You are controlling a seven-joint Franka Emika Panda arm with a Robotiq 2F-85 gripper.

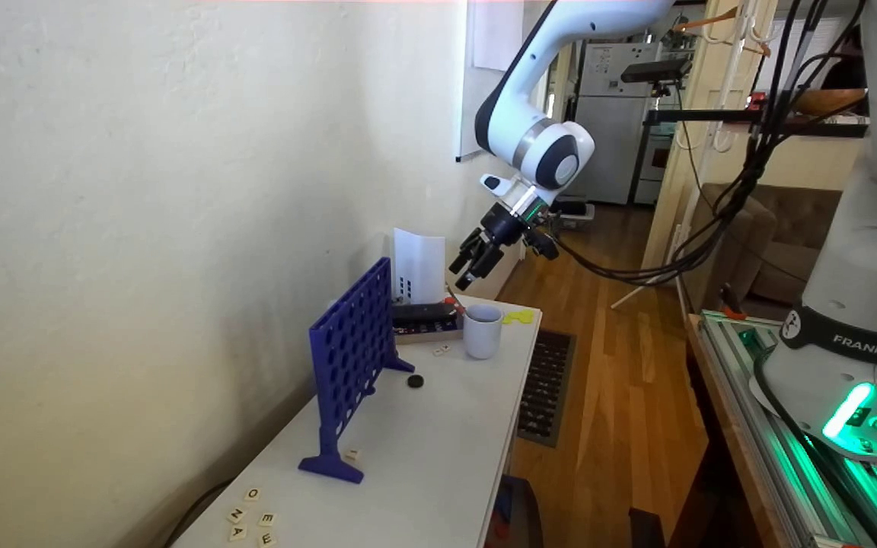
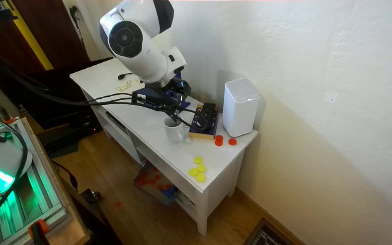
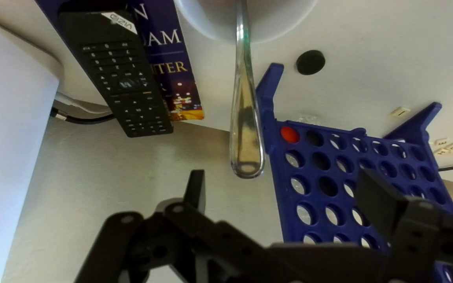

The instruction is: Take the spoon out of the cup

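The white cup [image 1: 482, 339] stands upright on the white table, near its edge, and shows in both exterior views [image 2: 172, 132]. The silvery spoon [image 3: 246, 118] stands in the cup, its handle leaning out over the rim; its bowl is hidden inside. In the wrist view the cup's rim [image 3: 285, 19] is cut off at the top. My gripper [image 1: 460, 274] is open and empty, above the cup and close to the handle end. In the wrist view the handle end lies just ahead of the gap between the fingertips [image 3: 281, 182], not gripped.
A blue grid game board [image 1: 351, 350] stands along the wall. A black remote [image 3: 116, 78] lies on a book [image 3: 171, 68] beside the cup. A tall white box [image 2: 240, 109] stands behind it. Yellow discs [image 2: 200, 168], red discs [image 2: 232, 141] and letter tiles [image 1: 253, 494] lie on the table.
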